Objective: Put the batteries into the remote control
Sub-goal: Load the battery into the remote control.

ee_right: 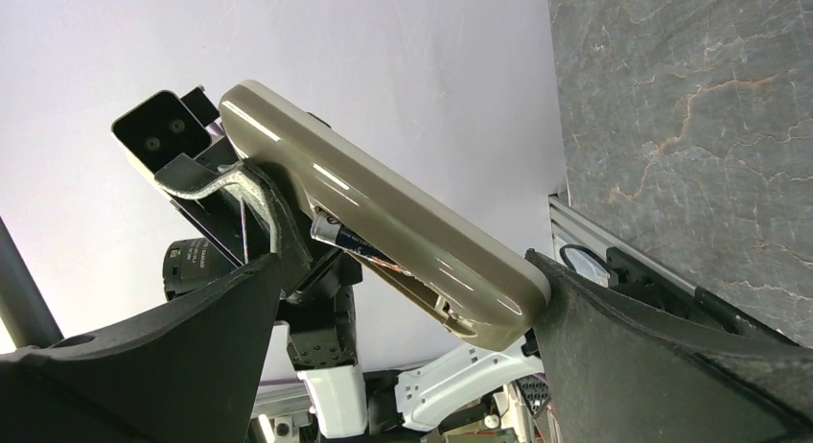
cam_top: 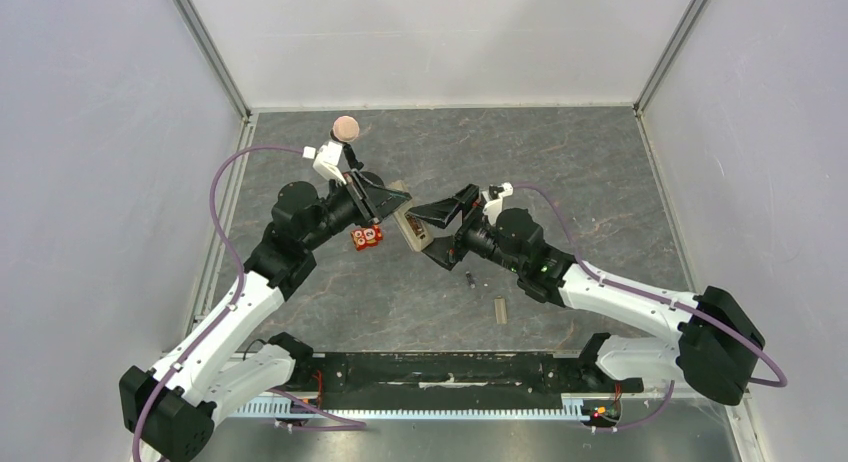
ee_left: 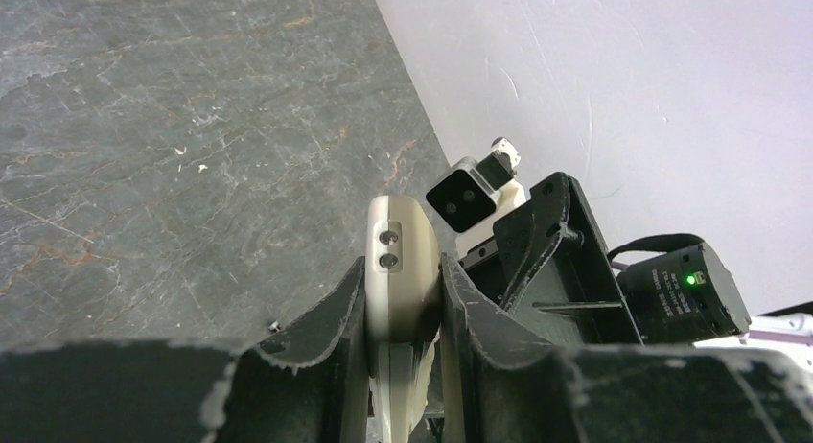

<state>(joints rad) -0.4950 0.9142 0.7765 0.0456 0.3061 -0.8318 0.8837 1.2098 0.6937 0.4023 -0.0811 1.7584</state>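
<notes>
Top view: left gripper (cam_top: pixel 392 206) is clamped on the remote control (cam_top: pixel 410 228), long axis running near-far. Right gripper (cam_top: pixel 425 219) sits just right of it. The loose battery (cam_top: pixel 469 278) lies on the table (cam_top: pixel 600 202), near-right of the remote and nearer the right arm.

Left wrist: remote seen end-on, pinched between both fingers (ee_left: pixel 336 314).

Right wrist: jaws are wide open and straddle the remote, holding nothing. One partly seated battery (ee_right: pixel 334 234) shows in the open bay.

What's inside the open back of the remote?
One battery shows in the open slot of the remote. The rest of the slot is hidden by its rim, so I can't tell if a second one is inside.
</notes>
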